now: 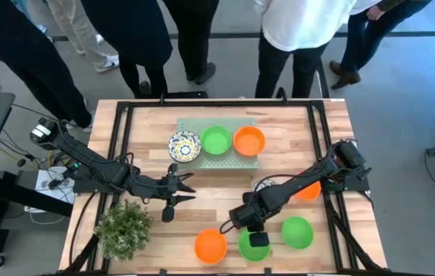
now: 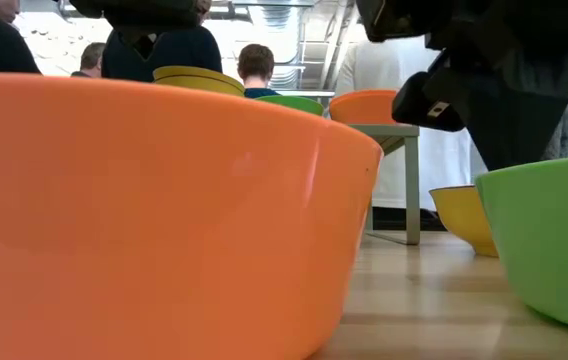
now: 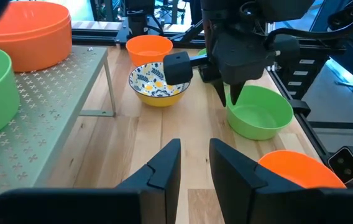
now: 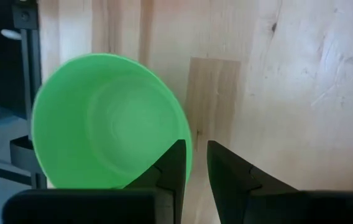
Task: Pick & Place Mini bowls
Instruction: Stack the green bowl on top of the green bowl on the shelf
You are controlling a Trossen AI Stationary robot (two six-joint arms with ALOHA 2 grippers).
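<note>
My right tool hangs with its dark fingers a narrow gap apart over the rim of a smooth, round bright green bowl on the pale wooden plank surface, clamped on nothing. My left tool, fingers also slightly apart and empty, hovers facing a glossy floral-patterned white bowl and a plain orange bowl beyond it.

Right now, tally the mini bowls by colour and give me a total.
Green bowls: 3
Orange bowls: 4
Floral bowls: 3
Total: 10
</note>
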